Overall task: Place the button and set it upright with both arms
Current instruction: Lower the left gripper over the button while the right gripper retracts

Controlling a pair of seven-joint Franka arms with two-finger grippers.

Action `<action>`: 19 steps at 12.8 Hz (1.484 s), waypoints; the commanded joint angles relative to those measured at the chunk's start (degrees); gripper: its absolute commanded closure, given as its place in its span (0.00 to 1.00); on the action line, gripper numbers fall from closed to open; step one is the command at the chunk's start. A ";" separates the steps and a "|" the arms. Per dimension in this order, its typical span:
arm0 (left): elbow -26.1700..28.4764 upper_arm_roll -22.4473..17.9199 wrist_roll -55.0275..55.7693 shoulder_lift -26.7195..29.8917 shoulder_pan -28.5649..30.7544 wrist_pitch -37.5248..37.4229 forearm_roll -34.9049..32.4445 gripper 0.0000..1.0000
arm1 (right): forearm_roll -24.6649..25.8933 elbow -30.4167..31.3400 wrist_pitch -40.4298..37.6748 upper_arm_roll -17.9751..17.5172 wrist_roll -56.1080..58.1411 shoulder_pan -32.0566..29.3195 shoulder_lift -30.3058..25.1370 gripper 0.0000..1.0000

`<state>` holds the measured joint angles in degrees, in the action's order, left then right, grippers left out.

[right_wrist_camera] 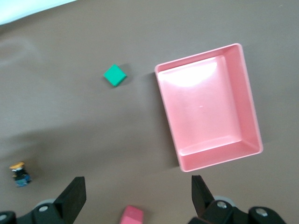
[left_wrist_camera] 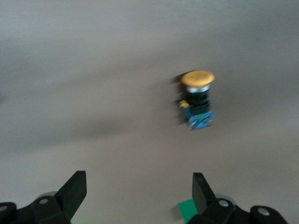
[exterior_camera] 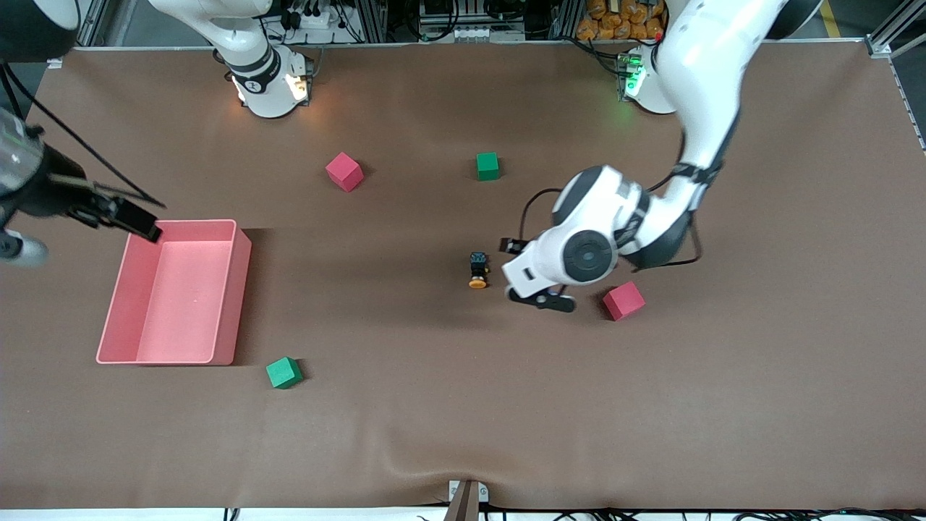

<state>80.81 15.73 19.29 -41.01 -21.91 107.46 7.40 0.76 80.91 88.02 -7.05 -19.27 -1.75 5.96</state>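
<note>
The button point(exterior_camera: 477, 270) lies on its side mid-table, its orange cap toward the front camera and its black and blue body away from it. My left gripper point(exterior_camera: 524, 278) is to the side of it and well above the table, toward the left arm's end, open and empty. In the left wrist view the button point(left_wrist_camera: 197, 99) lies a little ahead of the open fingers point(left_wrist_camera: 139, 191), not between them. My right gripper point(exterior_camera: 123, 217) hangs open and empty over a corner of the pink bin point(exterior_camera: 242, 289), and its wrist view point(right_wrist_camera: 138, 193) shows the button point(right_wrist_camera: 19, 173) far off.
A red cube point(exterior_camera: 623, 300) sits close to the left gripper. Another red cube point(exterior_camera: 344, 171) and a green cube point(exterior_camera: 487, 166) lie nearer the bases. A second green cube point(exterior_camera: 283, 373) lies near the bin, nearer the front camera.
</note>
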 commanded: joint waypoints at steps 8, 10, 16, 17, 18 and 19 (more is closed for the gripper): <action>-7.95 -0.88 5.94 -9.97 -7.62 7.41 1.47 0.07 | -0.58 3.48 0.60 5.90 5.74 2.28 -5.52 0.00; -8.12 -2.36 6.90 -10.66 -8.49 7.41 1.47 0.09 | -0.68 3.38 -0.30 7.23 8.89 2.54 -5.69 0.00; -8.21 -6.85 12.53 -11.63 -12.54 7.41 1.56 0.20 | -0.85 3.73 -1.18 7.23 9.96 3.15 -5.78 0.00; -8.39 -6.85 12.70 -12.07 -12.63 7.50 1.56 0.20 | -0.85 3.73 -1.79 7.14 9.96 3.24 -5.78 0.00; -9.00 -6.85 13.23 -12.42 -12.54 7.41 1.56 0.21 | -0.85 3.73 -1.88 7.14 9.96 3.24 -5.78 0.00; -9.00 -6.85 14.36 -12.43 -12.71 7.41 1.56 0.24 | -0.85 3.73 -1.88 7.14 9.96 3.24 -5.78 0.00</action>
<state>74.52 9.76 31.85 -51.90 -33.78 115.33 8.11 0.48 86.33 87.30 -0.44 -9.89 1.03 -0.69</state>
